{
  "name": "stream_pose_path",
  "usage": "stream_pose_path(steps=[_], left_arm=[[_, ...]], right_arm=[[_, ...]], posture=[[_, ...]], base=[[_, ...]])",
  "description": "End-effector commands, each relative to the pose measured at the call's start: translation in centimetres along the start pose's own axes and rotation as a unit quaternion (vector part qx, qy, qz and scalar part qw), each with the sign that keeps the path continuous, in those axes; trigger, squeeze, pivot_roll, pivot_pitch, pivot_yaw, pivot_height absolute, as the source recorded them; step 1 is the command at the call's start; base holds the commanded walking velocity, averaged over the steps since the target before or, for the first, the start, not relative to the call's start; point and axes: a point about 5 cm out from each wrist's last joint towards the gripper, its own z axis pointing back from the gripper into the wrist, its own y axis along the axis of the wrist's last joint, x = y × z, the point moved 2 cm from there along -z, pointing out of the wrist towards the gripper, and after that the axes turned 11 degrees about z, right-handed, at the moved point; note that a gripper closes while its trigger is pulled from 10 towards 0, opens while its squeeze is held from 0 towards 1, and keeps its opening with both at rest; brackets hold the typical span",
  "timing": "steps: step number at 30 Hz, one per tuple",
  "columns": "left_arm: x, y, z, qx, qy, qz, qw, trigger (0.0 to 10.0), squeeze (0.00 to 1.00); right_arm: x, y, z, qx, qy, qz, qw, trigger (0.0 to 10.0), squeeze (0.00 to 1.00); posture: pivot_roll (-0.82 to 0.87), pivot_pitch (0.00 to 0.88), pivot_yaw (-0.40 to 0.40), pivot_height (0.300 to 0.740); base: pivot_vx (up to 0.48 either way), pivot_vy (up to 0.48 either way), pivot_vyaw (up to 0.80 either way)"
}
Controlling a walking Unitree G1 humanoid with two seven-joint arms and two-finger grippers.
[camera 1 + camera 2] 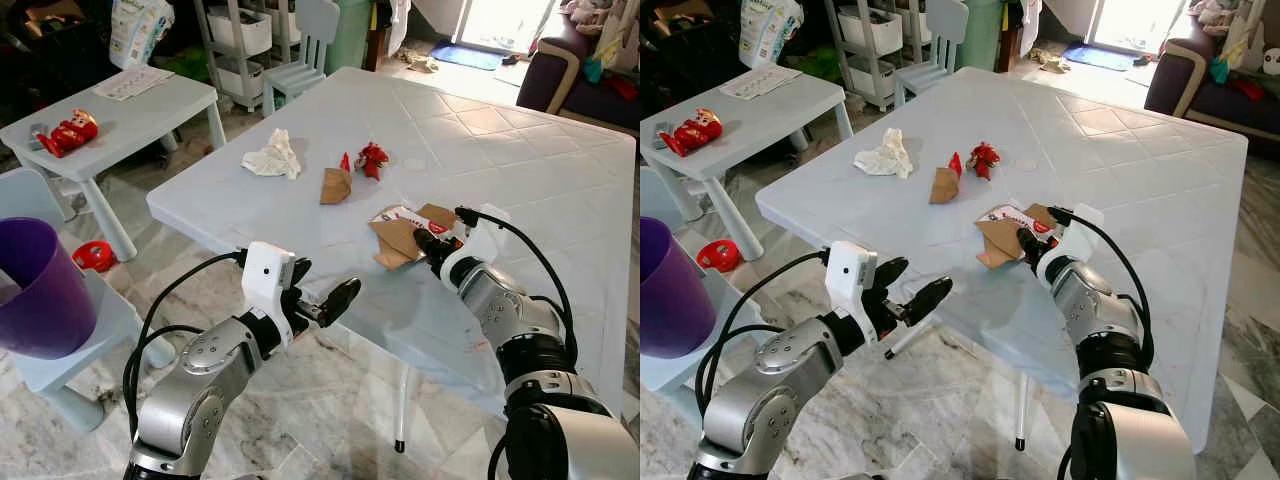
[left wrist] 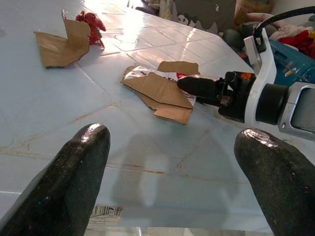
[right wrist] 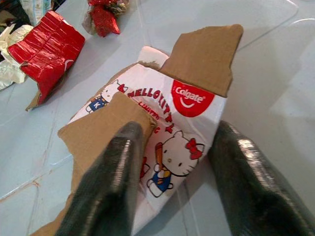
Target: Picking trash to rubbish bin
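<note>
The right gripper point(image 3: 172, 172) lay low over the white table point(image 1: 520, 160), its two black fingers spread apart and straddling the flattened toothpaste carton point(image 3: 147, 142), one finger on the cardboard flap, the other just beside the printed edge; nothing was clamped yet. The carton lay directly ahead of that gripper, its long axis running roughly along the fingers, so closing should pinch it across its width. The left gripper point(image 1: 322, 300) hung open off the table's near edge, farther from the carton. Four pieces of trash lay on the table: the carton, a brown card scrap point(image 1: 335, 185), a red wrapper point(image 1: 372, 158) and a crumpled white paper point(image 1: 272, 156). One purple bin point(image 1: 35, 290) stood to the robot's left.
</note>
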Motion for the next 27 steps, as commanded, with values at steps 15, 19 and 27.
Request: stream_pose_path(steps=[15, 19, 27], left_arm=[[0.2, 0.4, -0.1, 0.008, 0.0, -0.006, 1.0, 10.0, 0.0], [0.2, 0.5, -0.1, 0.01, 0.0, -0.008, 1.0, 10.0, 0.0], [-1.2, 1.8, -0.1, 0.046, 0.048, -0.019, 0.998, 10.0, 0.0]], right_arm=[[-0.2, -0.4, -0.1, -0.012, 0.002, -0.013, 1.0, 0.0, 0.0], [-0.2, -0.2, 0.0, -0.006, 0.003, -0.015, 1.0, 0.0, 0.0], [0.0, 2.5, 0.6, 0.075, 0.005, 0.005, 0.997, 0.0, 0.0]], posture=[[0.04, 0.084, -0.03, 0.74], [0.04, 0.083, -0.029, 0.74], [0.03, 0.081, -0.026, 0.74]], base=[[0.0, 0.0, 0.0], [0.0, 0.0, 0.0], [0.0, 0.0, 0.0]])
